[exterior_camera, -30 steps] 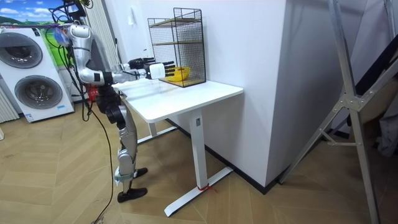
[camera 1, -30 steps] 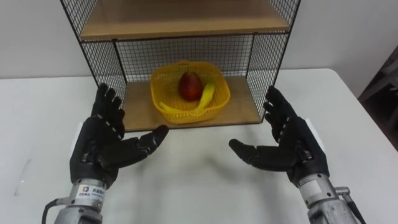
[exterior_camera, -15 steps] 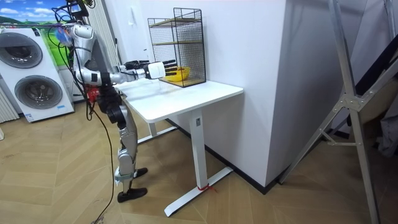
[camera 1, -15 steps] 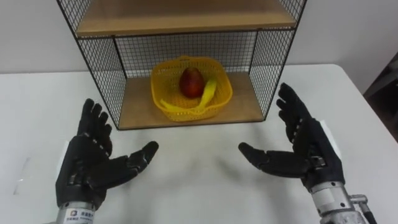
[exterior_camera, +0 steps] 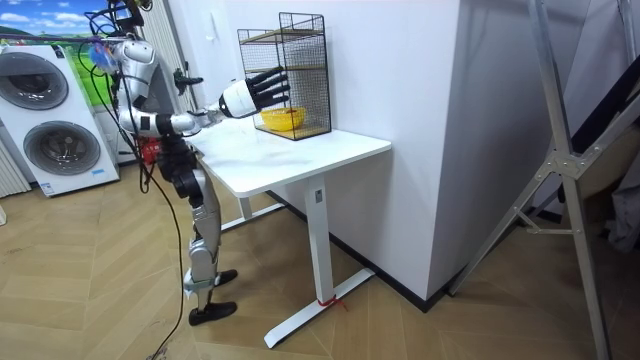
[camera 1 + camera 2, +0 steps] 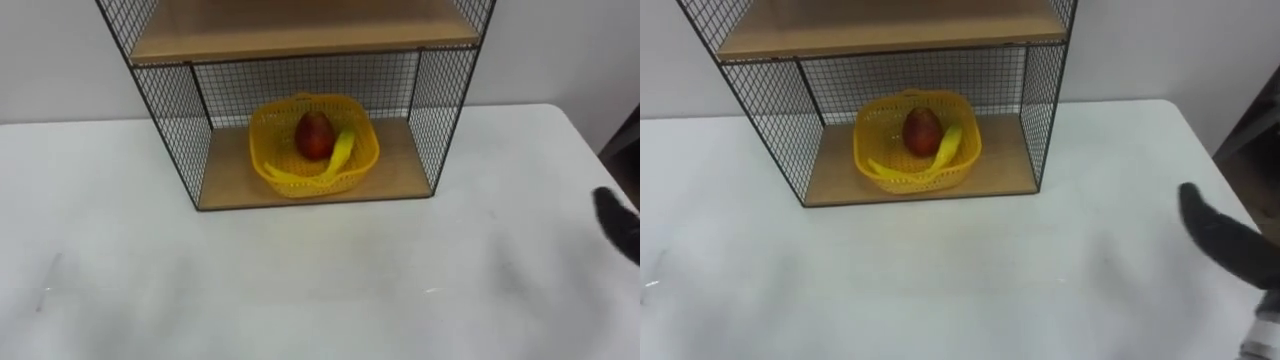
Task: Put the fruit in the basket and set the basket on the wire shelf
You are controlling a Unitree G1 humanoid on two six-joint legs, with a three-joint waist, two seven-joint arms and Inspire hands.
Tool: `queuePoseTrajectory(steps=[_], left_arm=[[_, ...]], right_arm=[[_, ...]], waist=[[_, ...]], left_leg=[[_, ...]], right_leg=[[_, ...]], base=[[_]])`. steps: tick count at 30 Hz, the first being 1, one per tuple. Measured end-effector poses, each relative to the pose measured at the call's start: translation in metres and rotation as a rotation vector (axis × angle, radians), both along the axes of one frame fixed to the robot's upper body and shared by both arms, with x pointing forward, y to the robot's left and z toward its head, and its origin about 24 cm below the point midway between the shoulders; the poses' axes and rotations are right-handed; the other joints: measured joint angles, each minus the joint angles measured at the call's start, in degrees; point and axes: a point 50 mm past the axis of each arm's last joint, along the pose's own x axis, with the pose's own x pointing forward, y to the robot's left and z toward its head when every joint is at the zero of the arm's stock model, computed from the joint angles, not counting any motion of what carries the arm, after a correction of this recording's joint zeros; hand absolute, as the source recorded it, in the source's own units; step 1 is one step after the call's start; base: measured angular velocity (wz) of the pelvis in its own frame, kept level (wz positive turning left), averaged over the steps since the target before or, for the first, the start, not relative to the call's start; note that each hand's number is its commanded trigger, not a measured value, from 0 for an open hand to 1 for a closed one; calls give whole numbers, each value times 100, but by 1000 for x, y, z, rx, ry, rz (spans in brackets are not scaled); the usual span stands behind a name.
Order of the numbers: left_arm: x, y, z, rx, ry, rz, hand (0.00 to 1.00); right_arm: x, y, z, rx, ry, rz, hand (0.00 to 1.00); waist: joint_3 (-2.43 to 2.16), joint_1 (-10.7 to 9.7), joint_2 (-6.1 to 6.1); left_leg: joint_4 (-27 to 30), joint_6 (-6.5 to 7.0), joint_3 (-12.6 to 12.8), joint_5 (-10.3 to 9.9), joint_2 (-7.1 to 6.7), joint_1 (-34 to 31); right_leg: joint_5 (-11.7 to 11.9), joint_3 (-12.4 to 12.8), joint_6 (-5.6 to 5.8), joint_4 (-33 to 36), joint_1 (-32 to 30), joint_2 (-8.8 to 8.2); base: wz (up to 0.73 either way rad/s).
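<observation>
light: bright, even, from above | table [image 6: 300, 290]: white, mild sheen, faint grey shadow patches | shelf [image 6: 300, 35]: lower bay shaded by its board | basket [image 6: 364, 150]: soft shadow on the wood

The wire shelf [image 6: 170, 110] reads to me as thin black metal mesh with matt wooden boards [image 6: 230, 175]. The basket [image 6: 268, 120] is yellow latticed plastic with a slight sheen. The red fruit [image 6: 314, 135] has smooth skin and the banana [image 6: 342, 152] looks matt. The white counter [image 6: 300, 280] is smooth and matt. My right hand [image 6: 1225, 245] shows a dull black covering.
</observation>
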Motion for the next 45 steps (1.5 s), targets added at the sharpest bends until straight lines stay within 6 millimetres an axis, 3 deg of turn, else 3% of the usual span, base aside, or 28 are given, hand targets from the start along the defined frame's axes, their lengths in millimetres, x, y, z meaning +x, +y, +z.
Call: queuePoseTrajectory(steps=[6,11,15,20,25,28,34,41,45], left_arm=[[-33,29,22,31,-111,333,0],[-55,51,21,-44,-159,513,0],[-81,71,-11,-185,-57,696,0],[-112,76,-61,-431,40,881,0],[-153,58,-119,-706,163,1051,0],[-167,44,-142,-787,264,1107,0],[-175,21,-171,-889,389,1096,0],[-172,-3,-193,-989,461,1027,0],[-177,-30,-215,-1026,719,863,0]], right_arm=[[-29,-37,11,-38,-92,-342,0],[-53,-57,5,-22,-91,-537,0],[-80,-77,-20,91,1,-721,0],[-113,-84,-60,286,116,-874,0],[-169,-77,-115,525,311,-1101,0],[-187,-68,-133,601,393,-1167,0],[-198,-44,-168,740,534,-1233,0],[-198,-17,-193,885,616,-1229,0],[-192,1,-210,953,771,-1110,0]], waist=[[5,70,-38],[12,70,-26],[18,80,-14],[11,84,10],[-11,68,18],[-14,37,6],[-23,-70,-7],[-60,-145,-68],[-48,-230,-136]], left_leg=[[-31,-8,-93,7,-34,-28],[-52,-8,-156,6,-86,-106],[-65,2,-152,0,-84,-98],[-84,15,-137,-9,-78,-116],[-42,20,-181,-9,-101,-120],[-23,23,-186,-4,-106,-126],[64,32,-191,7,-89,-202],[23,36,-181,9,-100,-160],[-43,44,-153,1,-111,40]], right_leg=[[-2,-133,3,-40,23,-10],[-25,-172,15,-39,-23,-32],[-42,-145,25,-26,-31,-57],[-47,-132,35,67,-70,-70],[-57,-142,49,70,-48,-91],[-102,-136,50,80,-69,-140],[-70,-130,41,83,-92,-118],[-68,-130,44,81,-73,-126],[-73,-131,54,62,130,-140]], base=[[9],[8],[0],[-1],[3],[1],[0],[-1],[-2]])
